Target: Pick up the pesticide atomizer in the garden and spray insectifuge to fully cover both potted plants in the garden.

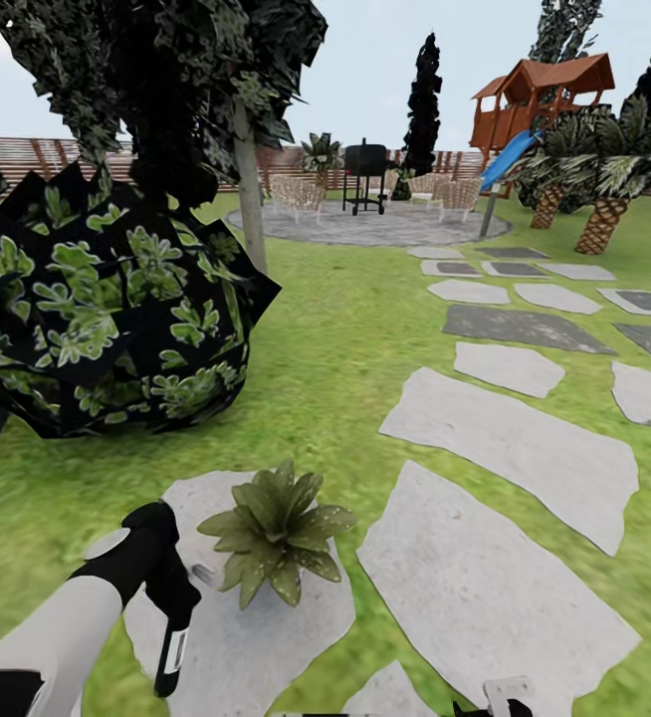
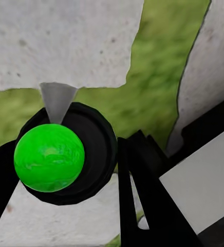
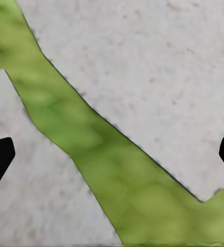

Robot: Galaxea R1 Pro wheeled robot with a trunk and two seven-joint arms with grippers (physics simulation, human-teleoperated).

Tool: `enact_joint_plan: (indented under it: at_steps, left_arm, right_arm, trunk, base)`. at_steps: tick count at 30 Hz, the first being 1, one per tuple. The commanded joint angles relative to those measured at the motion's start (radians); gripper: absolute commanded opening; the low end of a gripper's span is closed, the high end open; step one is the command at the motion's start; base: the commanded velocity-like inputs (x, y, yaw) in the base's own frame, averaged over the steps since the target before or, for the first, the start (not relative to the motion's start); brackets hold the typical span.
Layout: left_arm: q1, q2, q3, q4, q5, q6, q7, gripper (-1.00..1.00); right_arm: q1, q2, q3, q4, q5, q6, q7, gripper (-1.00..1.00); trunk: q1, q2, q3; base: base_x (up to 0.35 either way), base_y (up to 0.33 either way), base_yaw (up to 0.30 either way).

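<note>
Atomizer: green-capped bottle with a dark collar, clamped in the left gripper; grey nozzle cone ahead of it, over a stone slab.

Head view: left gripper at the lower left, pointing down beside one potted plant, a speckled rosette on a pale paving slab, near that slab's far edge. Lawn, further slabs to the right, dark bush close by on the left; fence, playhouse and palm trees far off. Right gripper at the bottom edge.

Left wrist view: nozzle points at stone and grass, not leaves.

Right wrist view: right gripper spread wide, empty, over slab and grass.

Handling: swing the nozzle onto the rosette's centre, then sweep outward so every leaf is wetted.
</note>
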Motion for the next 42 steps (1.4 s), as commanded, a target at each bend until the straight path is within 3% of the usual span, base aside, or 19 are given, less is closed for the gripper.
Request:
enact_joint_plan:
  at_steps: [1,6,11,21,33,42]
  left_arm:
    - [0.009,0.001,-0.004,-0.006,-0.006,0.010,-0.009,-1.00]
    - [0.032,0.009,-0.009,-0.013,-0.007,0.009,0.000,-1.00]
    - [0.035,0.014,-0.003,-0.002,-0.006,0.010,0.074,-1.00]
    - [0.036,0.007,0.002,-0.014,-0.002,0.011,0.081,-1.00]
    - [0.036,0.004,0.000,-0.012,0.004,0.011,0.081,-1.00]
    - [0.036,0.002,-0.001,-0.013,0.006,0.010,0.081,-1.00]
  right_arm:
    - [-0.001,0.000,0.009,0.001,-0.010,-0.003,-0.002,1.00]
    - [-0.001,0.000,0.009,0.001,-0.010,-0.004,-0.002,1.00]
    - [-0.001,0.000,0.010,0.001,-0.009,-0.004,-0.002,1.00]
    - [-0.001,0.000,0.010,0.001,-0.009,-0.003,-0.002,1.00]
    - [-0.001,0.000,0.010,0.001,-0.009,-0.003,-0.002,1.00]
    - [-0.001,0.000,0.010,0.001,-0.009,-0.003,-0.002,1.00]
  trunk:
    - [0.000,0.000,-0.001]
    - [0.000,0.000,-0.001]
    - [0.000,0.000,-0.001]
    - [0.000,0.000,-0.001]
    - [0.000,0.000,-0.001]
    - [0.000,0.000,-0.001]
  base:
    - [0.019,0.014,-0.278]
    - [0.004,0.003,-0.114]
    - [0.000,0.000,-0.005]
    - [-0.068,0.166,-0.040]
    - [-0.100,0.273,-0.280]
    - [0.009,0.045,-0.287]
